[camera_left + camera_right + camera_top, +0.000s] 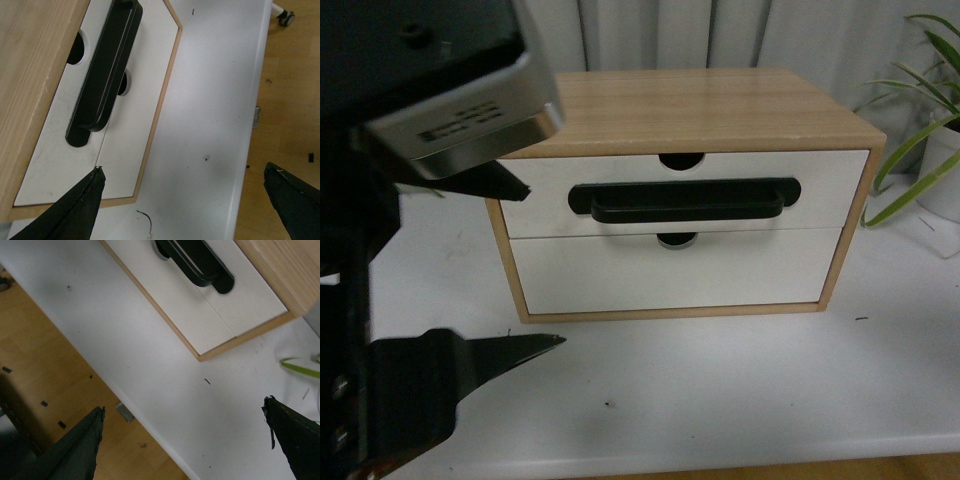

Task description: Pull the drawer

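Approach step: left tool (542, 268) sat wide open, frame left, short of drawer (830, 190) handle (685, 201); next move needed reaching in and clamping it.

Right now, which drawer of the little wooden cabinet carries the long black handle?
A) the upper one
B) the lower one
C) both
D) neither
A: the black bar handle lies across the white front of the upper drawer, while the lower drawer has a plain front with no handle.
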